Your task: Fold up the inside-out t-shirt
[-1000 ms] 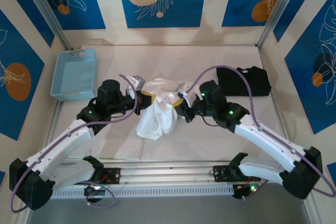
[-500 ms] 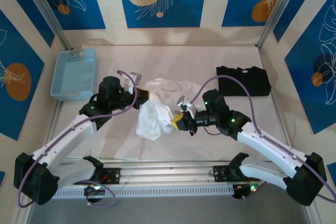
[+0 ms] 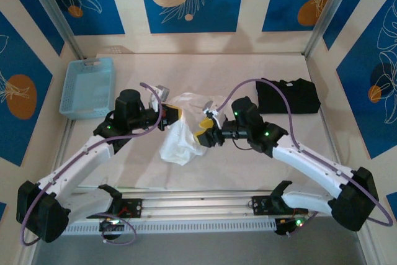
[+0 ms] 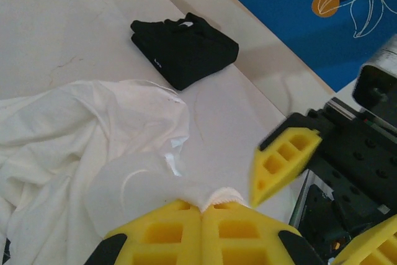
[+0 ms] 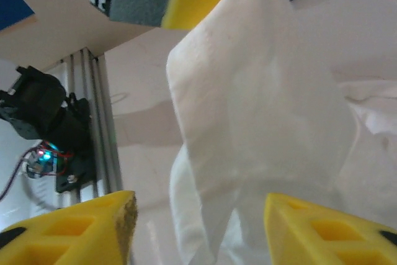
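Pale desk (image 3: 260, 166), blue-panel walls. White t-shirt (image 3: 175, 141) bunched, well apart from black garment (image 3: 288, 96). Left tool (image 3: 170, 115) clenched on cloth edge; right tool (image 3: 205, 133) spread, gripping nothing. Risk: single pinch, so cloth may sag, twist, slip.

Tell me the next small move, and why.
Probably close the right gripper on the hanging fold of the shirt. Its jaws stand apart with that fold in line with the gap, while the left gripper is shut on another edge, holding it up. A second grip looks needed to spread the bunched cloth.
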Controlling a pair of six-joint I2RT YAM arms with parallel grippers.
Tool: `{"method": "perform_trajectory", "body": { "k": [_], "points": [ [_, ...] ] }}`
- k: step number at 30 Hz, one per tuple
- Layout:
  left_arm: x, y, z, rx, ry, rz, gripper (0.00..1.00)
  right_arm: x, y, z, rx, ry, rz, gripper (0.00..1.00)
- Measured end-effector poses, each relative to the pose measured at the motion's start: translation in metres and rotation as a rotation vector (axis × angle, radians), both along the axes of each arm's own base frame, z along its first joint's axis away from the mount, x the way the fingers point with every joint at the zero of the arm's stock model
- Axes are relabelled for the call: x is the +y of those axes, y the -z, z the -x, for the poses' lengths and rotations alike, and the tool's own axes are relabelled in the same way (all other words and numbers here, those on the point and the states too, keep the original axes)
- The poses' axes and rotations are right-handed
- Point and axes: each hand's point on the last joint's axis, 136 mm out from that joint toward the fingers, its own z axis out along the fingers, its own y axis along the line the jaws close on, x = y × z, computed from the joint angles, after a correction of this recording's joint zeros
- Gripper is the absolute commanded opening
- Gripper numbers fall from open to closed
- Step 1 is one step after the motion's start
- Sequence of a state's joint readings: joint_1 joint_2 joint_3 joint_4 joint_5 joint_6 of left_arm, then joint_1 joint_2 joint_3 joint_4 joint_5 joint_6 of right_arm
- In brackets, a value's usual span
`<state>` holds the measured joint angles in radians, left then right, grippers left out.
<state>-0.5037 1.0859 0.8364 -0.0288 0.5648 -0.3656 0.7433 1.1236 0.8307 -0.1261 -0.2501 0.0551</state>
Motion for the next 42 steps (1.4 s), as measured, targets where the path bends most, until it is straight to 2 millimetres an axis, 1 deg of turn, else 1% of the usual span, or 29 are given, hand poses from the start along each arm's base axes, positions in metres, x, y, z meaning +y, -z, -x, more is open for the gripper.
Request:
{"method": "perform_trajectory", "body": {
  "k": [3, 4, 5, 6, 8, 10, 11, 12, 13, 15, 17, 18, 21, 23, 26, 28, 32, 35, 38, 42],
  "points": [
    [-0.001, 0.000, 0.001, 0.002, 0.008, 0.003, 0.00, 0.011, 0.011, -0.002, -0.001, 0.000, 0.032, 0.59],
    [-0.001, 0.000, 0.002, 0.002, 0.009, 0.004, 0.00, 0.013, 0.014, -0.003, 0.001, 0.003, 0.043, 0.56],
    [-0.001, 0.000, 0.002, 0.003, 0.010, 0.004, 0.00, 0.016, 0.017, -0.005, 0.000, 0.006, 0.054, 0.47],
    [-0.001, -0.001, 0.002, 0.002, 0.010, 0.004, 0.00, 0.018, 0.020, -0.007, -0.001, 0.014, 0.063, 0.34],
    [0.000, -0.002, 0.003, -0.003, 0.010, 0.006, 0.00, 0.020, 0.019, -0.012, -0.005, 0.033, 0.068, 0.15],
    [0.001, -0.004, 0.003, -0.010, 0.004, 0.005, 0.00, 0.019, 0.015, -0.017, -0.004, 0.051, 0.057, 0.03],
    [0.003, -0.003, 0.002, -0.014, -0.010, -0.003, 0.00, 0.018, 0.011, -0.019, 0.004, 0.054, 0.041, 0.00],
    [0.005, -0.002, -0.001, -0.016, -0.032, -0.014, 0.00, 0.017, 0.006, -0.020, 0.019, 0.055, 0.019, 0.00],
    [0.009, 0.001, -0.005, -0.015, -0.061, -0.031, 0.03, 0.015, 0.003, -0.021, 0.038, 0.057, -0.002, 0.00],
    [0.020, 0.012, -0.016, -0.005, -0.150, -0.086, 0.06, 0.015, -0.009, -0.023, 0.081, 0.048, -0.068, 0.00],
    [0.031, 0.026, -0.027, 0.011, -0.224, -0.147, 0.15, 0.018, -0.018, -0.023, 0.124, 0.036, -0.125, 0.00],
    [0.036, 0.036, -0.031, 0.028, -0.259, -0.184, 0.18, 0.022, -0.022, -0.022, 0.145, 0.024, -0.153, 0.00],
    [0.050, 0.061, -0.038, 0.079, -0.329, -0.282, 0.29, 0.033, -0.024, -0.025, 0.223, 0.013, -0.211, 0.00],
    [0.058, 0.071, -0.038, 0.105, -0.361, -0.326, 0.35, 0.039, -0.019, -0.030, 0.277, 0.023, -0.229, 0.00],
    [0.068, 0.073, -0.034, 0.115, -0.398, -0.350, 0.47, 0.045, -0.010, -0.036, 0.343, 0.040, -0.242, 0.00],
    [0.073, 0.071, -0.026, 0.116, -0.406, -0.336, 0.53, 0.047, -0.005, -0.039, 0.375, 0.050, -0.245, 0.00],
    [0.079, 0.069, -0.006, 0.124, -0.405, -0.280, 0.61, 0.047, -0.001, -0.043, 0.406, 0.067, -0.251, 0.00],
    [0.078, 0.074, 0.006, 0.136, -0.382, -0.260, 0.62, 0.044, -0.001, -0.048, 0.411, 0.081, -0.255, 0.00],
    [0.072, 0.087, 0.016, 0.160, -0.343, -0.272, 0.62, 0.040, -0.001, -0.052, 0.414, 0.095, -0.257, 0.00],
    [0.060, 0.102, 0.022, 0.174, -0.284, -0.308, 0.59, 0.037, 0.001, -0.055, 0.420, 0.107, -0.253, 0.00]
  ]
}}
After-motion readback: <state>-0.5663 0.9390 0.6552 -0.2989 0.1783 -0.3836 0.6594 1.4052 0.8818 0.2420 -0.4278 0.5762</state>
